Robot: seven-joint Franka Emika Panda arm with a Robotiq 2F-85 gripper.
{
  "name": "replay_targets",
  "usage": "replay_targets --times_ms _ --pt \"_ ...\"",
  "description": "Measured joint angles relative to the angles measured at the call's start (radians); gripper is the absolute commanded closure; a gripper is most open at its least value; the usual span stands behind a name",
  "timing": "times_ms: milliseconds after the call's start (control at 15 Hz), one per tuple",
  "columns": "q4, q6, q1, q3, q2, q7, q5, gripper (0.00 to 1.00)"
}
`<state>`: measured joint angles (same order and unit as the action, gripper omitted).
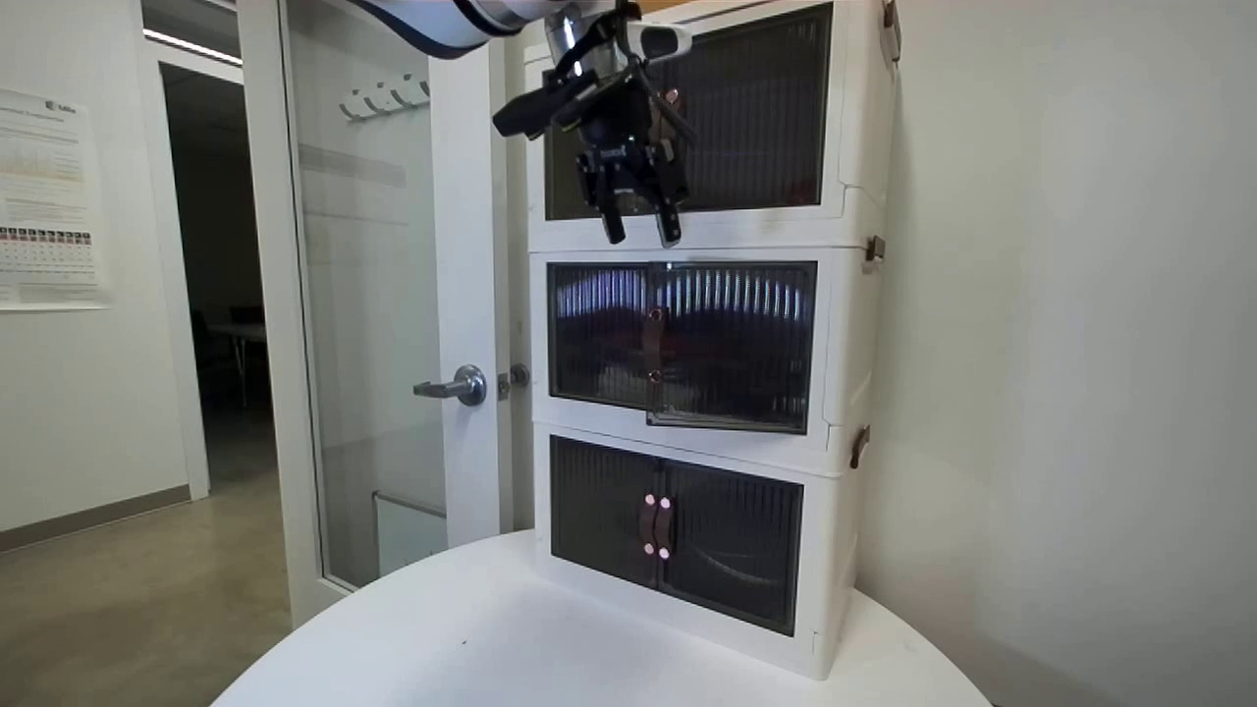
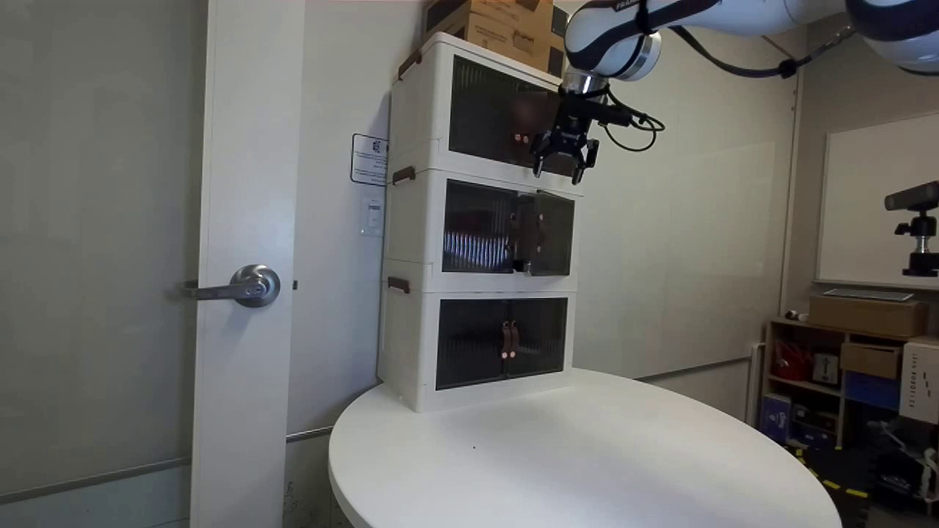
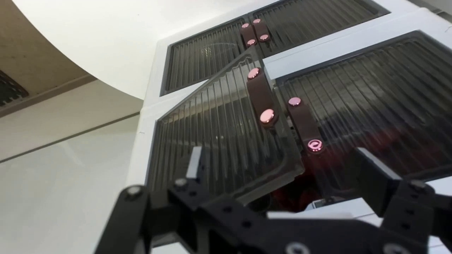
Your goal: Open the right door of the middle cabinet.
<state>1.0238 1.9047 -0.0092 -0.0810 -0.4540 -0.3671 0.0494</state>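
With fingers [image 3: 376,183] spread wide and empty above the ajar right door [image 1: 737,344] of the middle cabinet [image 1: 845,334], best swing it, probably light, stiff and slick, outward by the free edge [image 3: 286,143].

1. Both exterior views face the white stack [image 1: 835,334] from opposite front corners, well back.
2. They share its front and the table [image 2: 623,455].
3. Wrist view: near the middle cabinet [image 3: 328,54], looking down past the gripper [image 3: 280,158].

Ribbed, glossy right door [image 3: 215,130] on a smooth, plastic-looking middle cabinet [image 1: 852,339].
Handle studs [image 3: 267,115] shine like polished metal; the gripper [image 1: 643,240] looks matt.
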Motion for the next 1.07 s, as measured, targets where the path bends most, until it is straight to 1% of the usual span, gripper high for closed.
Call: replay_targets --times_ms 267,467,733,1067 --pt "-0.142 -0.078 0.032 -0.025 -0.100 -0.141 0.062 0.00" --pt "-0.227 -0.104 0.052 -0.041 -0.155 -0.223 0.090 0.00" --pt "-0.292 -0.125 0.066 -0.061 -0.214 -0.306 0.124 0.00" --pt "-0.337 -0.149 0.062 -0.104 -0.280 -0.373 0.147 0.00"
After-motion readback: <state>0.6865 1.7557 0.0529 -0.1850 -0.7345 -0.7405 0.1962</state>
